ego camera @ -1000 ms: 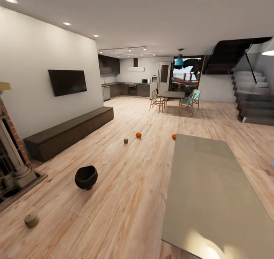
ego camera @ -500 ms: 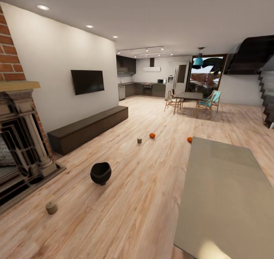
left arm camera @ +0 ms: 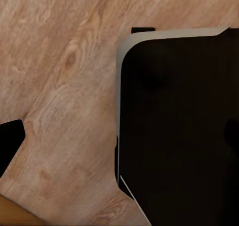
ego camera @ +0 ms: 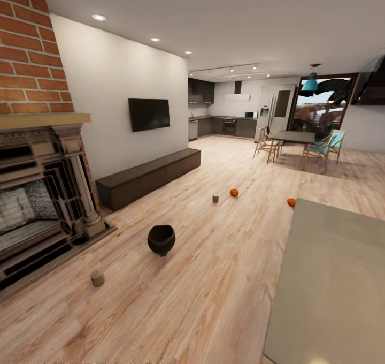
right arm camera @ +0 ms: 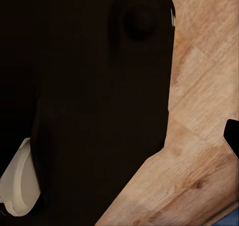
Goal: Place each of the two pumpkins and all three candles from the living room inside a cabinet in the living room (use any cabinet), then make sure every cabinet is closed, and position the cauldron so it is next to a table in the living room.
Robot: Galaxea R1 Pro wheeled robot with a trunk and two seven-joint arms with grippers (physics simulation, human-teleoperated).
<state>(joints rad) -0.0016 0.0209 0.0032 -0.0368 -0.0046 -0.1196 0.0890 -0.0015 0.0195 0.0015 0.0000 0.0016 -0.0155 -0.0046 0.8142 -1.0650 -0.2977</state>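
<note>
The black cauldron (ego camera: 161, 240) stands on the plank floor in front of the fireplace. One olive-grey candle (ego camera: 97, 278) sits nearer me to its left, and another candle (ego camera: 215, 198) lies further off. Next to that far candle is an orange pumpkin (ego camera: 234, 192). A second pumpkin (ego camera: 291, 202) lies just beyond the far end of the grey table (ego camera: 331, 278). The long dark cabinet (ego camera: 149, 176) runs along the wall under the TV, its fronts shut. Each wrist view looks down on plank floor past a big dark part of the robot. A black sliver (left arm camera: 10, 141) sits at the frame edge.
A brick fireplace (ego camera: 43, 192) with a raised hearth stands at the left. A dining table with chairs (ego camera: 297, 144) and the kitchen lie far ahead. Open floor stretches between the cabinet and the grey table.
The head view has swung left: the fireplace has come further into the picture and everything has slid right. The things on the floor have not moved.
</note>
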